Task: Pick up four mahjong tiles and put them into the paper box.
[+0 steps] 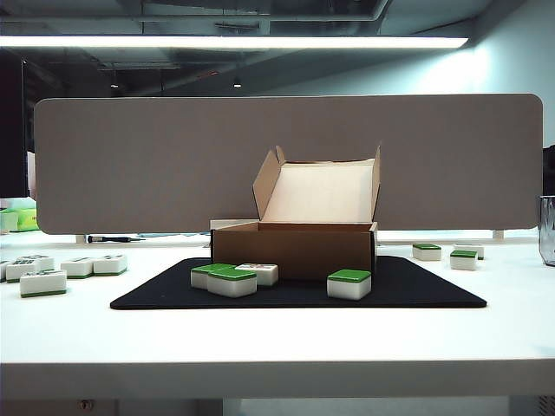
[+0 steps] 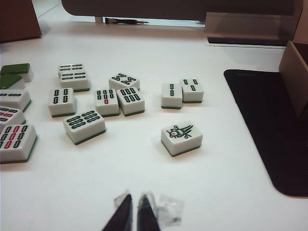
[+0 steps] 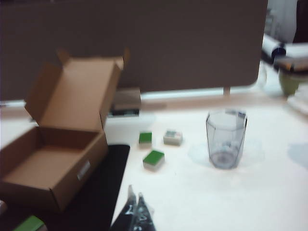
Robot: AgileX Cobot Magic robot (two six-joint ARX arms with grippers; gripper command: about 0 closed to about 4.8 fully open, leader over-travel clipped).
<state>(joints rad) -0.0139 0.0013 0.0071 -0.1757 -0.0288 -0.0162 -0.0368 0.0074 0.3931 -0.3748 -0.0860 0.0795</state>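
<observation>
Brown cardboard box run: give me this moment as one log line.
brown cardboard box: open, empty, on black mat | white-and-green mahjong tiles: none loaded | left pincer: shut, empty | right pincer: shut, empty

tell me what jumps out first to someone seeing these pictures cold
The open paper box stands mid-table at the back of a black mat, its lid raised and its inside looking empty. Four mahjong tiles lie on the mat before it, with a larger scatter of tiles on the white table to the left. A clear glass stands at the right; both end effectors are shut and hold nothing.
</observation>
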